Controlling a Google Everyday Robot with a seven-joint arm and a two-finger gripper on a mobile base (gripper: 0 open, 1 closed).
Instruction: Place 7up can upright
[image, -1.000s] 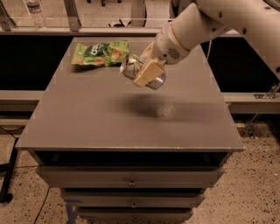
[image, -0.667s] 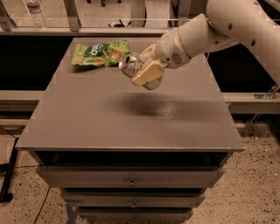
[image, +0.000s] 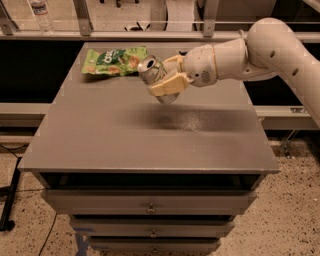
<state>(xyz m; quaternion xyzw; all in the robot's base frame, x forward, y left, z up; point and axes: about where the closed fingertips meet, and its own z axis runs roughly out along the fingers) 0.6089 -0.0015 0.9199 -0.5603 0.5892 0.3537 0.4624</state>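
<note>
The 7up can (image: 154, 73) is a small silver can held tilted in the air above the middle of the grey table top (image: 100, 140), its silver top facing up and to the left. My gripper (image: 167, 75) comes in from the right on a white arm (image: 260, 50) and is shut on the can, with one cream finger (image: 167, 86) across its front and the other behind it. The can's shadow lies on the table below it.
A green snack bag (image: 112, 60) lies flat at the table's back left, just left of the can. The table is a drawer cabinet with drawers (image: 150, 202) at the front. A rail and shelf run behind the table.
The arm has swung so the forearm now lies more level from the right. The can has turned with the gripper, its top still showing toward the upper left.
</note>
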